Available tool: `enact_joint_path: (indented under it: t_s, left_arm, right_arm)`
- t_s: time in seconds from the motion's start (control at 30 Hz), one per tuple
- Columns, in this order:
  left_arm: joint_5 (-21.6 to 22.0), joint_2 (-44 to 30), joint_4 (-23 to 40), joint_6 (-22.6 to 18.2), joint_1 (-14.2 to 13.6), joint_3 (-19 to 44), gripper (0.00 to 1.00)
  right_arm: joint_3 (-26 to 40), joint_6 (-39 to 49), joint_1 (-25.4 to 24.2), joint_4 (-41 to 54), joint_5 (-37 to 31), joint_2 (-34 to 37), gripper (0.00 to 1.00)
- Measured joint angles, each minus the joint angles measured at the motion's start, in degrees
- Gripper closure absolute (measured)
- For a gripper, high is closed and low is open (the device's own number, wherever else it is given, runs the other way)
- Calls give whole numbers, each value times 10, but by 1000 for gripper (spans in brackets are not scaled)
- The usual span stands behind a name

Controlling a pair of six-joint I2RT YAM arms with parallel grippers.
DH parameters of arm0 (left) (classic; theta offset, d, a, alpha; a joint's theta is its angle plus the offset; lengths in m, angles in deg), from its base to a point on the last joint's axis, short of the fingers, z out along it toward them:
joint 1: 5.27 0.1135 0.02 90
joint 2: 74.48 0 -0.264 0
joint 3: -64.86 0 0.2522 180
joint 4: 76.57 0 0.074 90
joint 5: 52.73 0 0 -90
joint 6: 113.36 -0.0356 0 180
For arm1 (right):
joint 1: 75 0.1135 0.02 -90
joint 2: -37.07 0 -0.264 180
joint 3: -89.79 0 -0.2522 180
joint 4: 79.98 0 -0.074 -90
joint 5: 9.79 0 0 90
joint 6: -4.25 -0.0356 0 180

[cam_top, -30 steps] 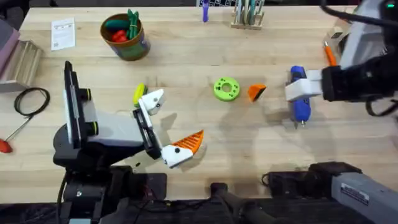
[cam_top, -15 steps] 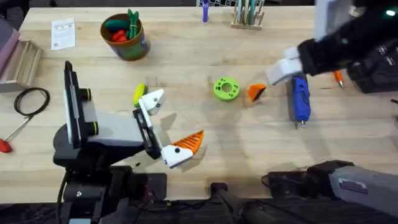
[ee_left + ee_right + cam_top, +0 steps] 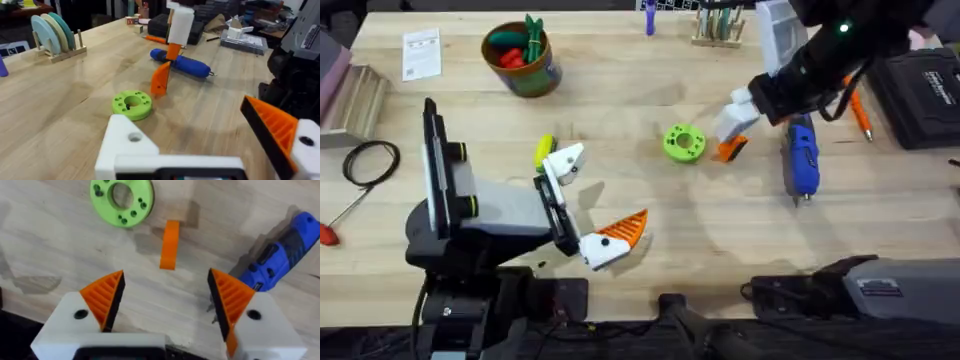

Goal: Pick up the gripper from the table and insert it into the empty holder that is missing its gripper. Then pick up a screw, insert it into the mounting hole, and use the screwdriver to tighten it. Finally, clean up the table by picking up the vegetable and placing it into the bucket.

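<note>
Nothing is done yet: the gripper (image 3: 170, 244) lies on the table (image 3: 620, 100) beside the screwdriver (image 3: 802, 155). The right gripper (image 3: 165, 297) hovers wide over it; the left gripper (image 3: 592, 200), also spread, lacks one tip.

Overhead looks down on my table (image 3: 650, 215). My wrist views sit low, close; all share green disc (image 3: 684, 143).
</note>
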State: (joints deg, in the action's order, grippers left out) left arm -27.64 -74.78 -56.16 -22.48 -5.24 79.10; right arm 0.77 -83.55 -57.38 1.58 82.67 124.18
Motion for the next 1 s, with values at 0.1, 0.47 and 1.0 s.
enact_joint_path:
  t_s: [0.1,0.47,1.0]
  left_arm:
    - [0,0,0,0,0,0,15]
    - [0,0,0,0,0,0,16]
    - [0,0,0,0,0,0,15]
  right_arm:
    - [-11,-2,0,-21,0,0,9]
    - [-69,-5,0,-59,0,8,9]
    - [-69,-23,3,-79,-16,57,53]
